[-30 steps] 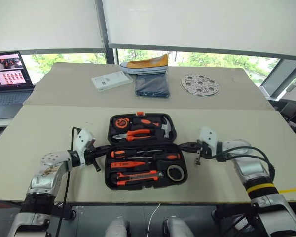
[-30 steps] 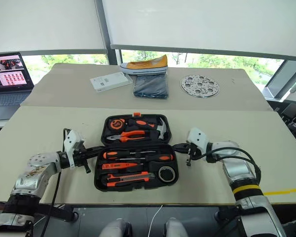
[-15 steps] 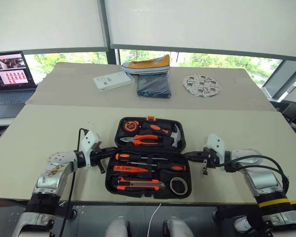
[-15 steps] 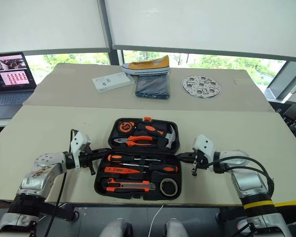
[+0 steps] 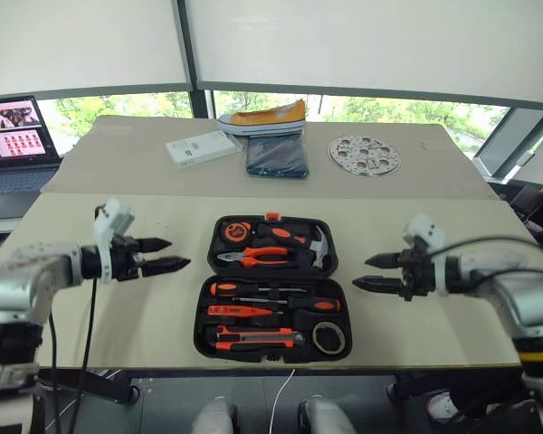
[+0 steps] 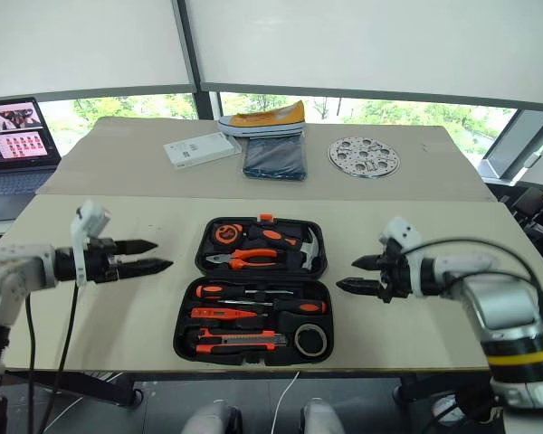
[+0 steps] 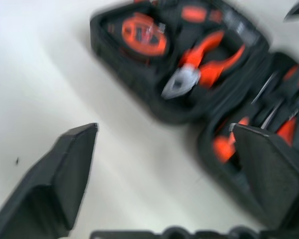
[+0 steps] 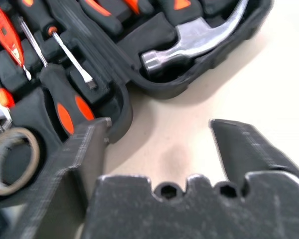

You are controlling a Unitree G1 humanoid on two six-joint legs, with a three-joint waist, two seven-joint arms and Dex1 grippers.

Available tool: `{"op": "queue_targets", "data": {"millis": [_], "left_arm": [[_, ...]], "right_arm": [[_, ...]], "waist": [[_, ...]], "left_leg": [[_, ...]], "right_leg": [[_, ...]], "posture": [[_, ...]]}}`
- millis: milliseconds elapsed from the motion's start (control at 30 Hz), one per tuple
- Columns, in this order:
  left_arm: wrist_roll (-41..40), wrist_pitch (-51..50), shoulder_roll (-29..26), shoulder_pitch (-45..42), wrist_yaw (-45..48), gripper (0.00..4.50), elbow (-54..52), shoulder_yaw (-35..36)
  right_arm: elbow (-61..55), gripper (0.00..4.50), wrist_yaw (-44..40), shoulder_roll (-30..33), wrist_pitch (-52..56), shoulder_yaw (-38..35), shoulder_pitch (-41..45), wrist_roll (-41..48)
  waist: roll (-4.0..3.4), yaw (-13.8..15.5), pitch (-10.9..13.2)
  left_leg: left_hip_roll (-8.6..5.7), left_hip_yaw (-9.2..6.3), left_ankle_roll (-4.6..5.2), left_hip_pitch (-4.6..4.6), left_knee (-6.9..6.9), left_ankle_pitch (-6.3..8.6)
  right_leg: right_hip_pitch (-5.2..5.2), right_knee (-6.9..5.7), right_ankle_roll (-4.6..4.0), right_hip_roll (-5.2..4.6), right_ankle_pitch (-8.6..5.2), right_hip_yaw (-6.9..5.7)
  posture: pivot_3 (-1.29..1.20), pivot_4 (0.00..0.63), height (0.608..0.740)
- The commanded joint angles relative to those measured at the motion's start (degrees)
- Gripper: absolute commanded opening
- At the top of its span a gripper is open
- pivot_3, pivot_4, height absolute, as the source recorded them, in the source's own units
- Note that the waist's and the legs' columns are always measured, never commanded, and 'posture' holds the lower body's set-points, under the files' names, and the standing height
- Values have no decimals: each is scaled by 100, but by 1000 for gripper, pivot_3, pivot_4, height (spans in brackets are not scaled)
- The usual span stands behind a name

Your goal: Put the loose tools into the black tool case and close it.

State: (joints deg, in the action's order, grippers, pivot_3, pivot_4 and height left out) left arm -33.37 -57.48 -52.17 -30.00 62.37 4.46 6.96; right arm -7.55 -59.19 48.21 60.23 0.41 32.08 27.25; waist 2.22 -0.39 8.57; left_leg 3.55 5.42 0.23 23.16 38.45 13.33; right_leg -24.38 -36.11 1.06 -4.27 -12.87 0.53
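**Bright window wall behind two pale tables**

I'm looking over a near table (image 5: 90,298) with a plain beige top, and butted against its far edge sits a second table (image 5: 452,172) of a darker, greyer tan. Beyond them runs a row of windows (image 5: 380,110) with white roller blinds (image 5: 362,45) drawn most of the way down; green trees show in the strip left uncovered. Dark frame posts (image 5: 188,63) split the panes. Daylight is soft and even across both tops. At far left I can see an open laptop (image 5: 14,149) with its screen lit. Below the near table's front edge the floor (image 5: 362,411) looks dark grey.
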Motion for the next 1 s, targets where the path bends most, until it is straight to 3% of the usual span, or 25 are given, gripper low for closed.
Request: {"op": "queue_targets", "data": {"millis": [33,233,367,533,633,967,1000], "left_arm": [[193,-485,196,-430,-500,4500,102,-389],[704,-313,805,-1037,-1237,4500,842,-652],[820,-309,1022,-1147,-1423,4500,1042,-720],[776,-344,1058,-1117,-1360,4500,1094,-673],[779,-285,1094,-1086,-1357,3822,1153,-660],[784,-4,1462,-1111,-1409,172,1490,-646],[792,18,1471,-1103,-1415,4,1496,-643]], "right_arm": [[247,4470,529,-274,1240,350,689,78],[1549,4470,1547,-1158,2012,548,1823,-303],[2068,4470,1784,-1412,1950,556,2117,-395],[2419,4470,2006,-1554,1940,728,2216,-543],[2507,3791,2150,-1579,1905,825,2193,-659],[2326,275,2256,-1442,2226,555,2026,-516],[2295,65,2252,-1426,2260,538,1991,-489]], "waist": [[0,-15,0],[4,-35,2],[4,-34,2],[4,-35,2],[4,-36,2],[4,-33,2],[4,-31,2]], "left_leg": [[0,-1,0,2,-1,0],[-9,-3,1,34,-1,-1],[-17,-6,2,102,5,-1],[-17,-12,10,127,19,4],[-21,-12,18,135,29,8],[-35,-30,24,98,42,-31],[-39,-32,27,95,41,-37]], "right_leg": [[-1,0,0,2,0,0],[-28,-3,-6,2,3,2],[-91,-11,1,-2,8,7],[-93,-13,12,-3,13,4],[-93,-10,20,-7,17,4],[-64,-20,16,-10,41,9],[-63,-23,17,-10,45,13]], "posture": [[0,150,740],[0,150,740],[0,150,740],[0,150,740],[0,150,740],[0,150,740],[0,150,740]]}}
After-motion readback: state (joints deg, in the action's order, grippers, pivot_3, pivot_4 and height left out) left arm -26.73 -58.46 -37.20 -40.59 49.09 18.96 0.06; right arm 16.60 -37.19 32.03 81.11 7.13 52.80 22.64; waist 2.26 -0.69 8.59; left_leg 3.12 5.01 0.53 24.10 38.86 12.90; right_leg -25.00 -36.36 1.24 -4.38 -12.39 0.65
